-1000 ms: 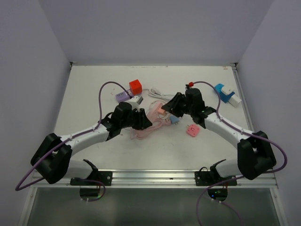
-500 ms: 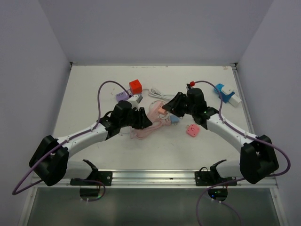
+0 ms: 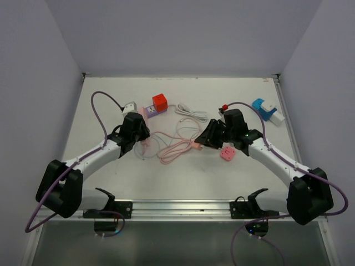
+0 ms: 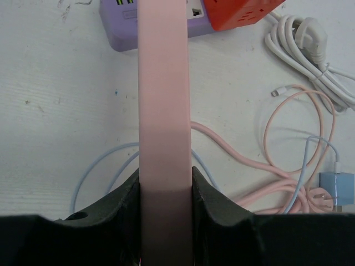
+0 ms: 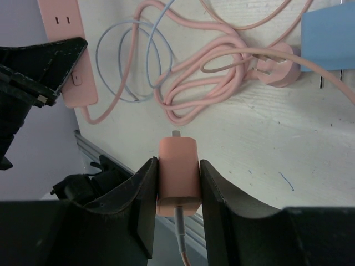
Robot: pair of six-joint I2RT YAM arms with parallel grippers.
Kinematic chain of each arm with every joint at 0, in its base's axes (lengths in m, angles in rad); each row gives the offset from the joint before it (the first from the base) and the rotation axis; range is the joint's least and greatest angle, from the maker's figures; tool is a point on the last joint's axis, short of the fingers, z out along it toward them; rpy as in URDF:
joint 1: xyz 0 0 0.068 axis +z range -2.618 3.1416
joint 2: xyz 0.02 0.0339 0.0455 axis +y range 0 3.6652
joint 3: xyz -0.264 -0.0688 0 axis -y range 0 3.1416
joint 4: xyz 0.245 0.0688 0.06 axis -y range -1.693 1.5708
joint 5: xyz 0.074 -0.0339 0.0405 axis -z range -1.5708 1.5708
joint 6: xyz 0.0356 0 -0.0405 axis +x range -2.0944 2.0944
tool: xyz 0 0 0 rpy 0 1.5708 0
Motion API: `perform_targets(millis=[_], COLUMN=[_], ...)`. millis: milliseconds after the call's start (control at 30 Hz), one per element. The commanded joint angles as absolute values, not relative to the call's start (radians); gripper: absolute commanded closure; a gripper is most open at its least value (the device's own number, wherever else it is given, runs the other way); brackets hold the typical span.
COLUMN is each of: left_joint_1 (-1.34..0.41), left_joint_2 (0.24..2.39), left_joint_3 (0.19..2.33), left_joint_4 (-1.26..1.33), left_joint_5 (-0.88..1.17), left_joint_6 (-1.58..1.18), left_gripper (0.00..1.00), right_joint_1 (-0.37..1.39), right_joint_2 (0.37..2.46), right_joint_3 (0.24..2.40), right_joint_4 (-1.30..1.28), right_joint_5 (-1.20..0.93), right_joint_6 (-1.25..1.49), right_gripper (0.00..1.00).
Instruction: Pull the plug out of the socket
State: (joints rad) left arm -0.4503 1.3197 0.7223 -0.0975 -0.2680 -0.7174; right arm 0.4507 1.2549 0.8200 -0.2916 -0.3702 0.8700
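Right pincer (image 5: 177, 162) clamps the pink plug (image 5: 178, 177), unplugged; well off to its left, the left pincer (image 4: 165, 172) grips the pink socket strip (image 4: 163, 83), with coiled cords (image 5: 211, 83) lying between them on the counter (image 5: 266, 155).

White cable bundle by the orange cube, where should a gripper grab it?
Probably across the bundled strands of the white cable bundle, from straight above: it lies flat on the table, and its parallel strands form a narrow band that looks easy to pinch.

top: I'm looking down from behind the bases over the tabletop (image 3: 194, 177) | wrists: I'm peering close past left end effector (image 4: 165, 177) and right end effector (image 5: 178, 164), both catching the pink cable (image 5: 199, 83)
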Motion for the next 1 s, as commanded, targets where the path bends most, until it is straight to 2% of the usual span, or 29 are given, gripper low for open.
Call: perform_targets(millis=[0, 167, 367, 467, 667, 967], left_joint_1=[-0.457, -0.457, -0.46, -0.477, -0.517, -0.578], left_joint_2=[1.269, 1.229, 1.209, 1.21, 1.216, 1.31], left_joint_3=[0.729, 0.696, 0.666, 0.643, 0.621, 0.586], left_joint_4=[0.023, 0.093, 0.155, 0.17, 0.13, 0.133], left_joint_5=[-0.283, -0.169, 0.119, 0.191, 0.186, 0.195], left_joint_6=[-0.687, -0.606, -0.491, -0.451, -0.434, -0.472], left_gripper=[1.0, 1.0, 1.0, 1.0, 1.0, 0.9], right_joint_1=[0.442, 0.384, 0.233, 0.172, 0.121, 0.117], right_joint_2=[1.226, 1.213, 1.174, 1.169, 1.189, 1.233], right_joint_3=[0.805, 0.772, 0.717, 0.703, 0.666, 0.629], right_joint_4=[-0.287, -0.25, -0.307, -0.327, -0.333, -0.275], right_joint_5=[-0.431, -0.408, -0.302, -0.258, -0.19, -0.207], right_joint_6=[0.835, 0.83, 0.772, 0.746, 0.713, 0.669], right_gripper=[1.0, 1.0, 1.0, 1.0, 0.99, 0.75])
